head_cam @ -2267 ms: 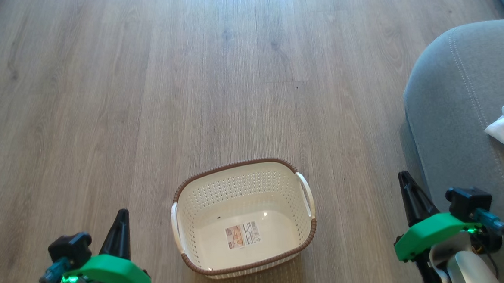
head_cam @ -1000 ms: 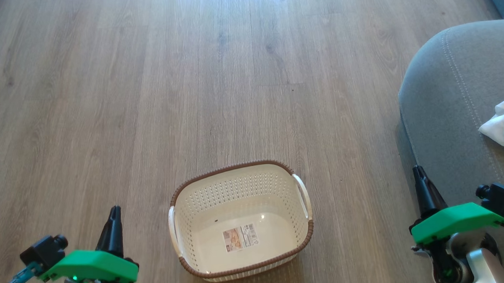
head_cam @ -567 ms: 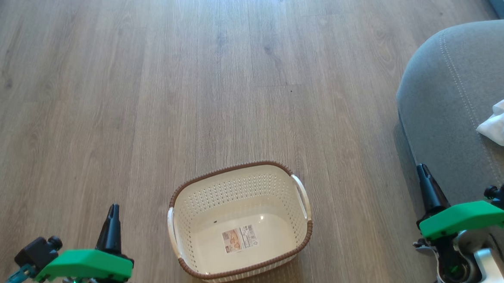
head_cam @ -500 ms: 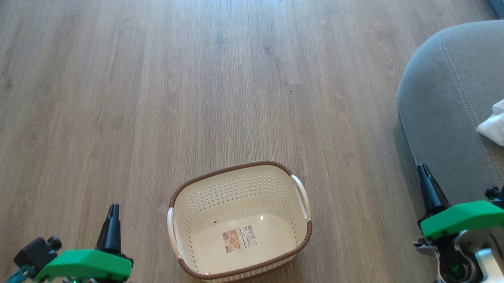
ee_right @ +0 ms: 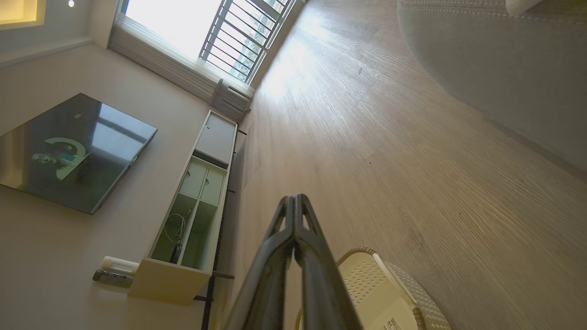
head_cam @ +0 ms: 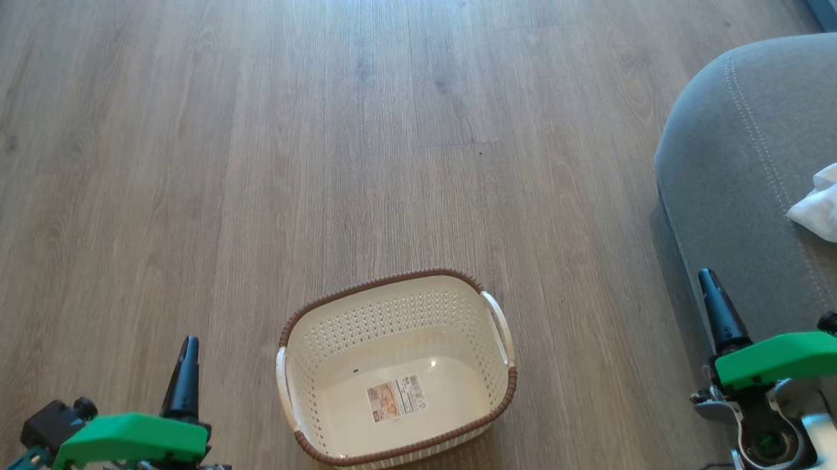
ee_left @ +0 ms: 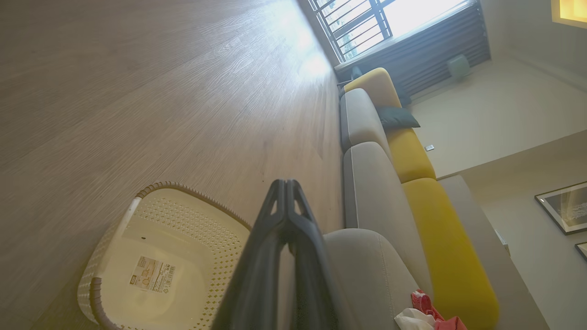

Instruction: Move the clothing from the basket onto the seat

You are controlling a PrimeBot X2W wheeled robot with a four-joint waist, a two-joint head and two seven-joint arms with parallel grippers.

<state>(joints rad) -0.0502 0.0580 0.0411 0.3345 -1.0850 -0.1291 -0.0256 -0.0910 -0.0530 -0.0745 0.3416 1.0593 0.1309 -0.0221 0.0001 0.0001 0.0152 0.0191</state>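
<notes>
Basket (head_cam: 385, 278) looks empty, the red clothing (ee_left: 424, 303) lies bunched on the seat (head_cam: 738, 175) at its 3 o'clock, probably light and floppy, best pinched at a raised fold, while left end effector (head_cam: 188, 351) and right end effector (head_cam: 710, 284) sit pressed together, empty.

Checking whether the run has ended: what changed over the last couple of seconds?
The left gripper drifted toward the head view's left and the right gripper toward its right, both shut and empty; the view itself also shifted slightly. The basket stayed empty on the floor, and the clothing stayed on the seat.
</notes>
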